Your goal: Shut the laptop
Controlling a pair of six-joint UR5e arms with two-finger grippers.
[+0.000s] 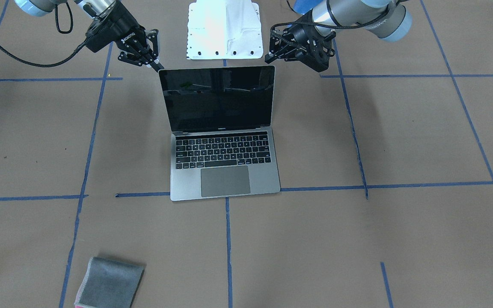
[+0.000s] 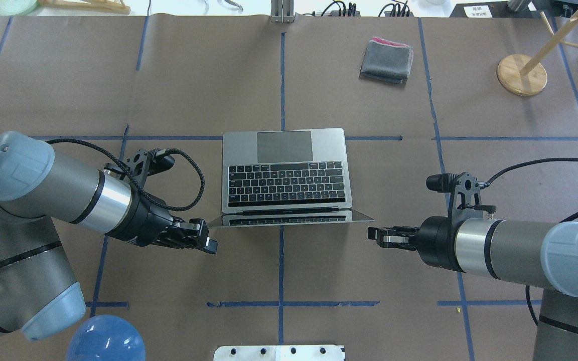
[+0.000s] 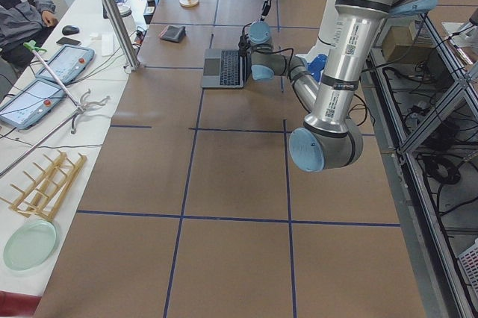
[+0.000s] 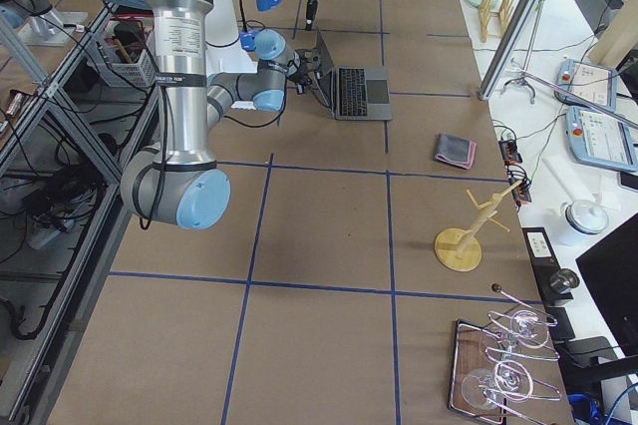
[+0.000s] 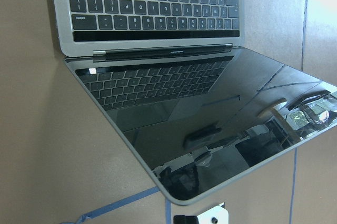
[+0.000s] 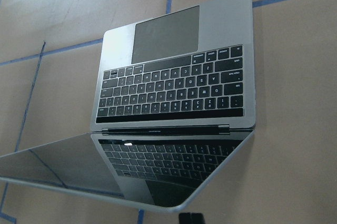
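The grey-silver laptop [image 2: 284, 170] stands open in the middle of the table, its black screen [image 1: 218, 98] tilted back toward the robot. It also shows in the left wrist view [image 5: 158, 19] and the right wrist view [image 6: 174, 87]. My left gripper [image 2: 207, 243] is behind the lid near its one top corner, with its fingers together and empty; it also shows in the front-facing view [image 1: 272, 54]. My right gripper [image 2: 377, 234] is behind the lid's other top corner, fingers together and empty, with its tip close to the screen's corner in the front-facing view [image 1: 157, 65].
A folded grey cloth [image 2: 387, 60] lies at the table's far side. A wooden stand [image 2: 521, 74] is at the far right. A white mounting plate [image 1: 224, 30] sits between the arm bases. A blue dome [image 2: 106, 338] is by the left arm's base.
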